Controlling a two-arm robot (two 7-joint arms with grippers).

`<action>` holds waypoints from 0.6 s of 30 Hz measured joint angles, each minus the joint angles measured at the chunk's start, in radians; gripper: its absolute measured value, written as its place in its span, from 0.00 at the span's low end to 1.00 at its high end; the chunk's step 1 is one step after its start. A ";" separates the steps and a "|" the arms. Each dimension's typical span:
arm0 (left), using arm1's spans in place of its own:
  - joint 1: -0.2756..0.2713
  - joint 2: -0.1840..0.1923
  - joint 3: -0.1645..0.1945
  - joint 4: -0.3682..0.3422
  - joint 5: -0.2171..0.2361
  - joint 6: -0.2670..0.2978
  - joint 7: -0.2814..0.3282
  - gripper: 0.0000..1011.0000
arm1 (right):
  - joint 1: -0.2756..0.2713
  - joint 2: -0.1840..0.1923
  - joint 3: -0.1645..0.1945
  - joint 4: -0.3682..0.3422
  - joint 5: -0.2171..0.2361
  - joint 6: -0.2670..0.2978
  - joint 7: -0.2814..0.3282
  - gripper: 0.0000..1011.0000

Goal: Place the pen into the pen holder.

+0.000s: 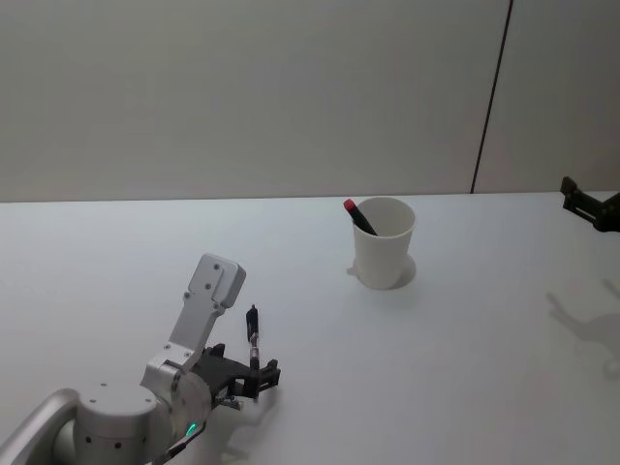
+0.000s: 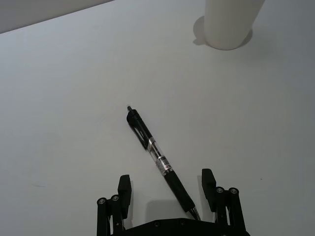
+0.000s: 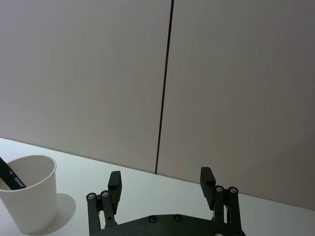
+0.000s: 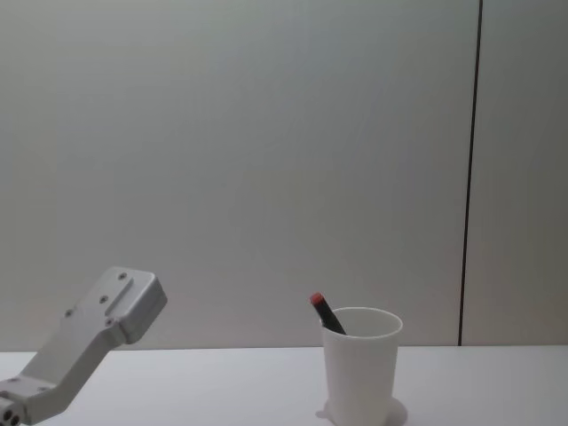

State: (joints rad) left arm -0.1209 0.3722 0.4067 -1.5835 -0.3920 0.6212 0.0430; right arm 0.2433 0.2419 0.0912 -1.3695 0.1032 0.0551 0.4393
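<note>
Straddling the tip end of the slim black click pen (image 2: 158,157), your left gripper (image 2: 166,191) sits low over the pale grey counter (image 2: 59,123). Its fingers are spread wide, one on each side of the barrel, and neither appears to touch it. The pen lies flat on the counter, slanted across the gap rather than square to it, with its clicker end pointing away from the gripper.

The pen holder, a plain white tapered paper cup (image 1: 384,247), stands upright well apart from the pen, farther out and to your right. A dark pen with a red cap (image 1: 354,211) leans against its rim. Your right gripper (image 3: 161,181) hangs parked off at the right side, fingers spread, holding nothing.

You look to be at the grasp step, with nothing lifted yet. Next, bring the fingers together on the barrel. Because the pen sits at a slant, expect it to swivel as they meet. You would be holding it near the tip, so most of its length will stick out. After that, lift it, carry it over the cup's rim, tip it upright and let it go beside the red-capped pen. The cup looks light, so avoid nudging it.
</note>
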 joint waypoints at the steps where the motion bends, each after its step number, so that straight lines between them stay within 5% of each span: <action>1: 0.000 -0.001 -0.001 0.002 -0.003 -0.001 0.001 0.92 | 0.000 0.000 0.000 0.000 0.000 0.000 0.000 0.99; 18: 0.006 -0.010 -0.010 0.024 -0.033 -0.005 -0.002 0.38 | 0.000 0.000 0.000 0.000 0.000 0.000 0.000 0.99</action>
State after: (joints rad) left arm -0.1150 0.3622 0.3968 -1.5595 -0.4252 0.6165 0.0408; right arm 0.2433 0.2419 0.0911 -1.3695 0.1032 0.0552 0.4393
